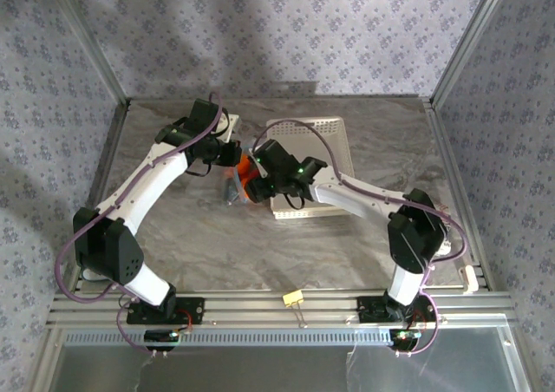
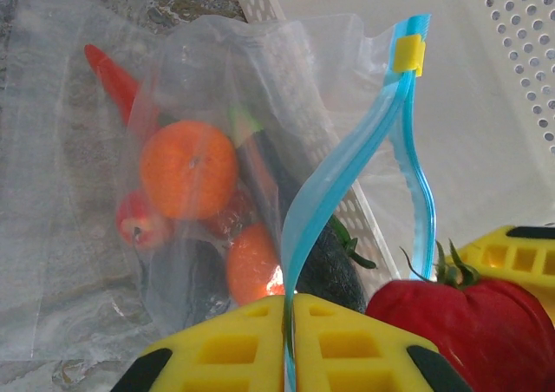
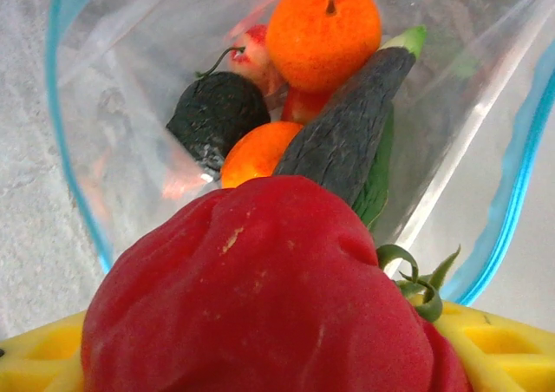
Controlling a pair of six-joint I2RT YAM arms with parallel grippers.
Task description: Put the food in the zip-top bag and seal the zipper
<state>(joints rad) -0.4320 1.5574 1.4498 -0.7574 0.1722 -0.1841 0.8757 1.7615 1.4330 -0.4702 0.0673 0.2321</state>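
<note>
top view, bag: zip-top bag (image 1: pixel 229 191) lying on the counter (image 1: pixel 173 236) just beside the white basket (image 1: pixel 325 140); could be dragged or slump shut if either arm tugs, with both crowded over it
top view, hands: left hand (image 1: pixel 232 156) and right hand (image 1: pixel 253 182) close together above the bag; too small here to tell how far apart the fingers stand
left wrist view, zipper: zipper (image 2: pixel 347 166) rising as a loose, twisted blue ribbon, yellow slider (image 2: pixel 408 54) at its far end; might slip out of a single-point pinch and let the mouth fall closed on the incoming piece
left wrist view, left hand: left hand (image 2: pixel 289 323) pressed together, clamped on the blue strip at one spot; nothing else touched
left wrist view, food: orange round fruit (image 2: pixel 188 168), red chili, cucumber (image 2: pixel 334 266) and dark piece (image 2: pixel 186 279) inside the bag; red tomato (image 2: pixel 460 323) outside, right of the strip
right wrist view, red tomato: red tomato (image 3: pixel 260 297) bulky against the opening; could snag the blue lip or land on the heap and roll back out, leaving the zipper blocked from sealing
right wrist view, right hand: right hand (image 3: pixel 269 357) spread wide, gripping the tomato on both sides; poised at the open mouth, tomato not yet in
</note>
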